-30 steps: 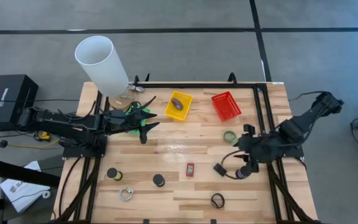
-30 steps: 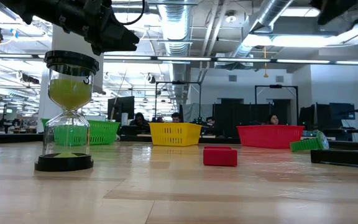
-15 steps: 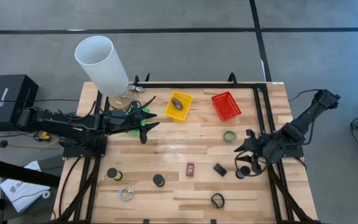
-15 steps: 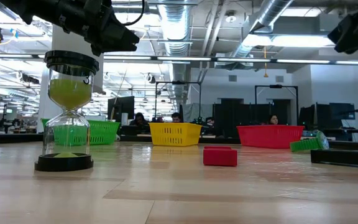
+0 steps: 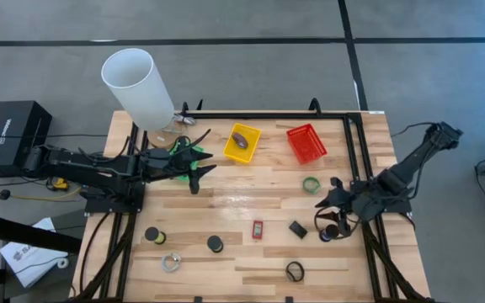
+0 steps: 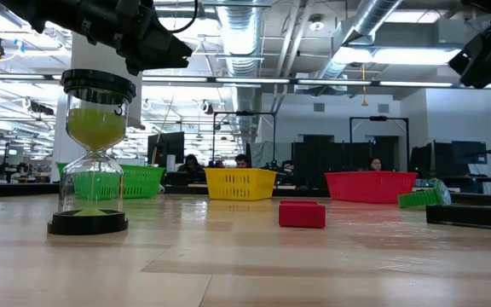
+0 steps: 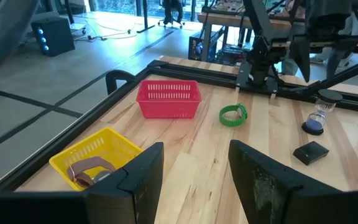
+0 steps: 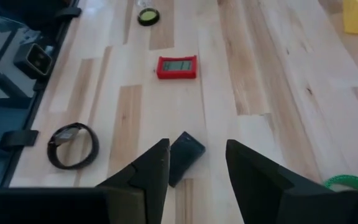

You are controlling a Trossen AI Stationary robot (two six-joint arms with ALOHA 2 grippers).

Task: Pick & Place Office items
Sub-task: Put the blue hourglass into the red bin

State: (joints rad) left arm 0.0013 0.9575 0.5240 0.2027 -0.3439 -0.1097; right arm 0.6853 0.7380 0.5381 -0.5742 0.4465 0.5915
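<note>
The office items lie scattered on the table. In the high view I see a small dark clip [image 5: 298, 228], a red rectangle [image 5: 258, 228], a green ring [image 5: 311, 184], a black ring [image 5: 294, 271], a clear ring [image 5: 171, 263] and black spools [image 5: 152, 236] [image 5: 215, 244] [image 5: 331, 232]. My right gripper [image 5: 325, 200] is open above the table, between the green ring and the clip. Its wrist view shows the clip [image 8: 184, 155] just beyond the open fingers [image 8: 194, 168]. My left gripper [image 5: 205, 153] waits open over the green basket [image 5: 178, 150].
A yellow basket [image 5: 242, 143] holding an item and a red basket [image 5: 306, 143] stand near the far edge. The big white cylinder [image 5: 137, 88] is at the far left corner. In the low view a spool shows as an hourglass [image 6: 96, 153] with green sand. Bare wood lies mid-table.
My right gripper has moved down beside the dark clip and the nearby spool. It stays open. The clip and the other items lie where they were. The left arm has kept still.
</note>
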